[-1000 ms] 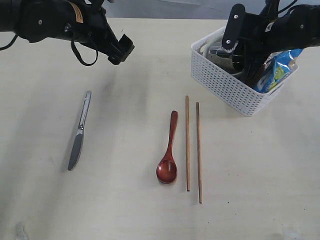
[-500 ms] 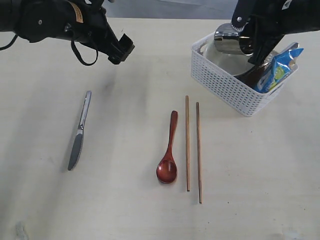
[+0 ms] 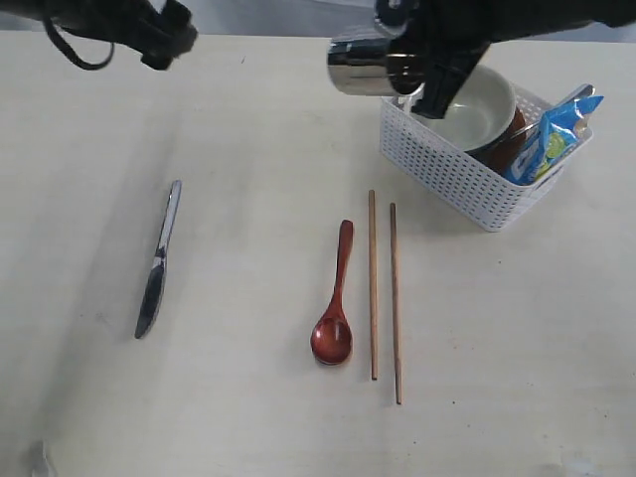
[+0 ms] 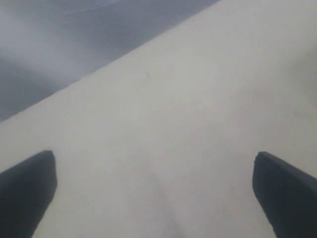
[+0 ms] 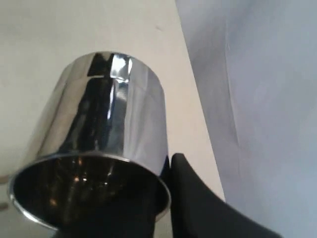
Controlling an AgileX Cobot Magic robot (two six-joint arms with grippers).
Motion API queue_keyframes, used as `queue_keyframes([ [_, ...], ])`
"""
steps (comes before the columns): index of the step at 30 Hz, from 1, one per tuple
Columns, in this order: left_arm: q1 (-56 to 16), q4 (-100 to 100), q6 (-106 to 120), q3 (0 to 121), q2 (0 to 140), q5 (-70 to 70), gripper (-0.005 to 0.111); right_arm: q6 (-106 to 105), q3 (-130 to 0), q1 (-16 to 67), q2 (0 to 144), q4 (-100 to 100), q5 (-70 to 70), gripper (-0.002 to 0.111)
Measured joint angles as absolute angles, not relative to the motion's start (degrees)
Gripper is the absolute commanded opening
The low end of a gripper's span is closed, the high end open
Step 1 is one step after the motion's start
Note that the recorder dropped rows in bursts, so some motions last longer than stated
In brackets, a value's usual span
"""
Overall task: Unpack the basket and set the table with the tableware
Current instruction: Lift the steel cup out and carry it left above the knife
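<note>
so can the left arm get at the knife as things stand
Probably yes. The left gripper is open and empty over the left side of the table, and the knife lies alone on bare tabletop on that same side, with nothing between them.

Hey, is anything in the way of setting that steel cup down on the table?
Nothing visible. The right gripper holds the shiny steel cup over bare off-white table beside the white lattice basket; two wooden chopsticks lie apart.
</note>
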State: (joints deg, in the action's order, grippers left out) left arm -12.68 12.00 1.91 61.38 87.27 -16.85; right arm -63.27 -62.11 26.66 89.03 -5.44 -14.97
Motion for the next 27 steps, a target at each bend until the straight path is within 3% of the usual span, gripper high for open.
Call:
queue_keyframes([
  [11,-1.8,12.0,-2.1,61.4,84.4,-26.7,0.105,-62.7,-87.3,39.9,105.7,9.7,-38.1,0.000],
  [18,-1.0,12.0,-2.7,61.4,84.4,-28.6,0.105,-65.0,-106.5,44.0,120.4,13.3,-46.0,0.000],
  [27,-1.0,12.9,-3.0,61.4,84.4,-28.8,0.105,-74.3,-116.1,45.0,132.0,16.0,-45.7,0.000],
])
